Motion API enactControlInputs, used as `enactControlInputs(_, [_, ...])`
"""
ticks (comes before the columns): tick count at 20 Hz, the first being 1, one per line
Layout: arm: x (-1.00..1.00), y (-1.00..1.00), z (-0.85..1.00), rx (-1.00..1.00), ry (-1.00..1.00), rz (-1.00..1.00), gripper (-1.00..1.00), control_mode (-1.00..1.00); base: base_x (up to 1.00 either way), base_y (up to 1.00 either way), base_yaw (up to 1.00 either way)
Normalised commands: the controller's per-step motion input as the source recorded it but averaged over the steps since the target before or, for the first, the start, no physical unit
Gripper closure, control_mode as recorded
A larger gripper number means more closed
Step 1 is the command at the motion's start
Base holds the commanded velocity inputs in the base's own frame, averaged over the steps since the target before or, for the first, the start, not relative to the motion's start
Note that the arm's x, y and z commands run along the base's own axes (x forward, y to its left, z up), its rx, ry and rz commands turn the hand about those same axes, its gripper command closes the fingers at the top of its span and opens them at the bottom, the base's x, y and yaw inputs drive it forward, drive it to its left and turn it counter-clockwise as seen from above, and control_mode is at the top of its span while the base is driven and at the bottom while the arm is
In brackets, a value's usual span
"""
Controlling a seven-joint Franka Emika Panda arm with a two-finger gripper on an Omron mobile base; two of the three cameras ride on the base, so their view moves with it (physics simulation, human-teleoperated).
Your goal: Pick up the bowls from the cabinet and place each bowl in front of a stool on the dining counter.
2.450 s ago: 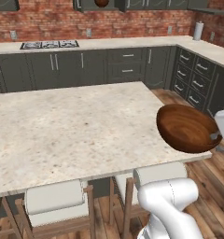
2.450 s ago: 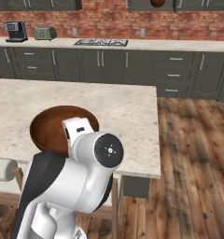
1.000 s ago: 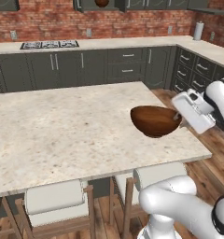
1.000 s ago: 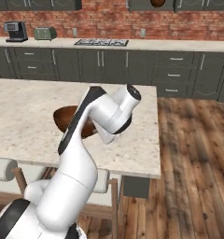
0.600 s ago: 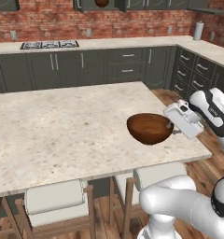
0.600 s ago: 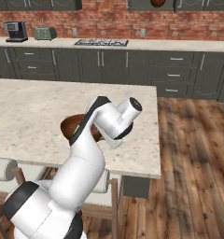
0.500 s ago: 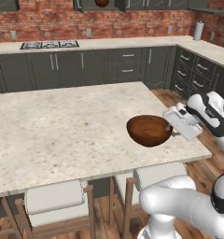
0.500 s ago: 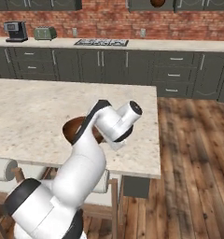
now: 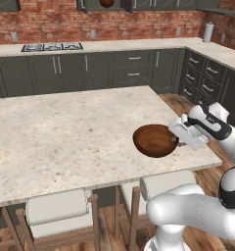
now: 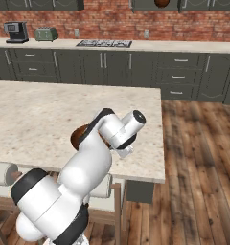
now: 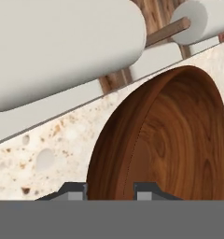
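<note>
The robot's end effector point(image 9: 177, 140) pinched the rim of a wooden bowl point(image 9: 155, 140), holding it tilted just above the near right corner of the dining counter point(image 9: 65, 132), in front of the right-hand stool point(image 9: 161, 184). It looked close to being set down but had not visibly landed. A second bowl point(image 9: 106, 3) sat in the wall cabinet point(image 9: 134, 4) above the far worktop, so one placement appeared nearly finished and another fetch remained.
</note>
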Motion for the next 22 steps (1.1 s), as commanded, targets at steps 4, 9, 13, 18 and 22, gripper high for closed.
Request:
enactControlInputs(4, [0.21, -0.01, -0.28, -0.01, 0.09, 0.0, 1.0, -1.0, 0.0, 0.0, 0.0])
enactControlInputs(9, [0.22, 0.0, -0.33, 0.0, 0.12, 0.0, 1.0, -1.0, 0.0, 0.0, 0.0])
enactControlInputs(13, [0.24, -0.04, -0.28, 0.0, 0.07, 0.0, 1.0, -1.0, 0.0, 0.0, 0.0])
enactControlInputs(18, [0.24, -0.03, -0.28, 0.0, 0.04, 0.0, 1.0, -1.0, 0.0, 0.0, 0.0])
enactControlInputs(22, [0.09, 0.0, -0.19, 0.0, 0.03, 0.0, 1.0, -1.0, 0.0, 0.0, 0.0])
